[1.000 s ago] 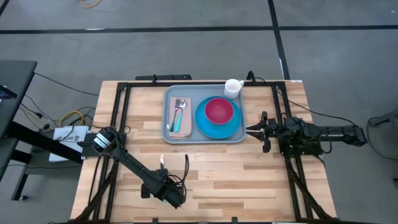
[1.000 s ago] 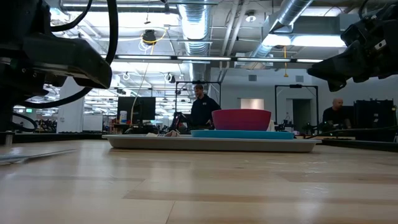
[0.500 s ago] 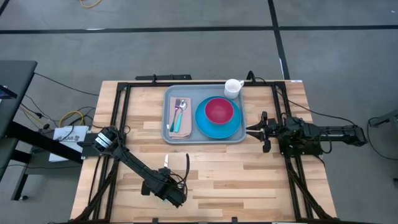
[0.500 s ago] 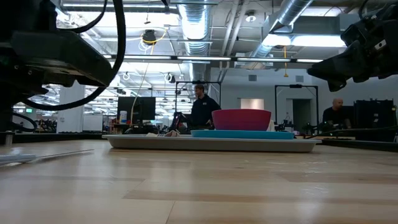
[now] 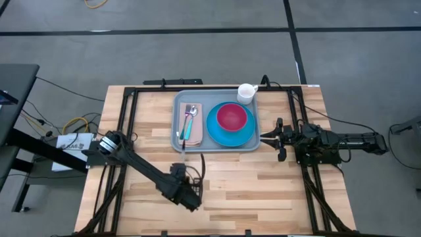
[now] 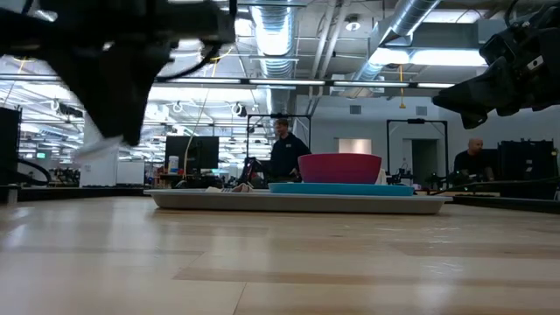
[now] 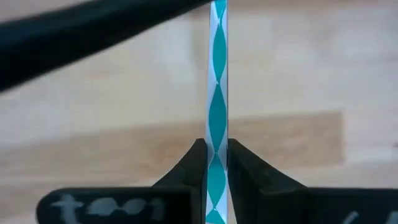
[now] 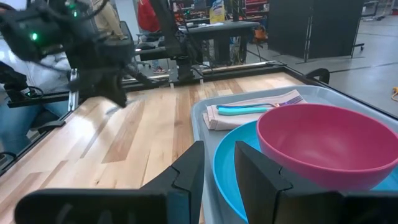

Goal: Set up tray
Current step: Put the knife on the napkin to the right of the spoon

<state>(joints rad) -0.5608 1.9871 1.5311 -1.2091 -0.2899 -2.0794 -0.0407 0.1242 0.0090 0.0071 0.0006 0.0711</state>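
Observation:
The grey-blue tray lies at the table's far middle. On it are a blue plate with a pink bowl, and a napkin with a fork and spoon. A white cup stands at the tray's far right corner. My left gripper hovers just near of the tray, shut on a knife with a white-and-teal patterned handle. My right gripper waits at the tray's right edge, its fingers a narrow gap apart. My left gripper pinches the knife between its two fingers. The knife runs on past the fingertips, along them rather than across. It is lifted clear of the table; in the low view its pale end hangs below the blurred gripper.
Bare wood lies between the tray and the table's near edge. A black frame borders the table's sides and far edge. People and equipment show in the room beyond the table.
My left gripper has moved up and toward the tray at the far edge, carrying the knife. The knife lay low along the table a second ago and is now lifted clear. The right arm has kept still.

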